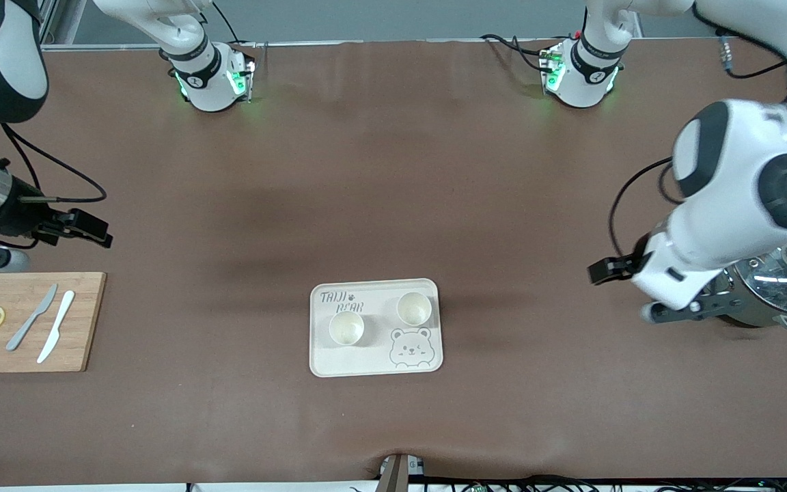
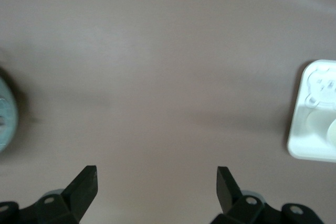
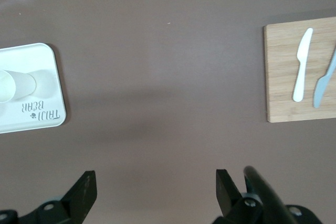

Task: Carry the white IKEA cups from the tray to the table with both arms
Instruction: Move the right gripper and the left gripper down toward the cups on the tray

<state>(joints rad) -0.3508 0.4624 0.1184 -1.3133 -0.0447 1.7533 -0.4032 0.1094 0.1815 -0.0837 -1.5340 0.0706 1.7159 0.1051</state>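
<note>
Two white cups (image 1: 346, 328) (image 1: 414, 308) stand upright on the bear tray (image 1: 375, 362). Left claw (image 2: 156, 182) and right claw (image 3: 156, 186), both spread apart and empty, hang over bare worktop (image 1: 380, 191).

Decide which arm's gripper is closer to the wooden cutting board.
Right. The right gripper hangs open high above the bare worktop beside the cutting board at the right arm's end of the table. The left gripper, also open, is at the other end, beside the steel pot.
</note>
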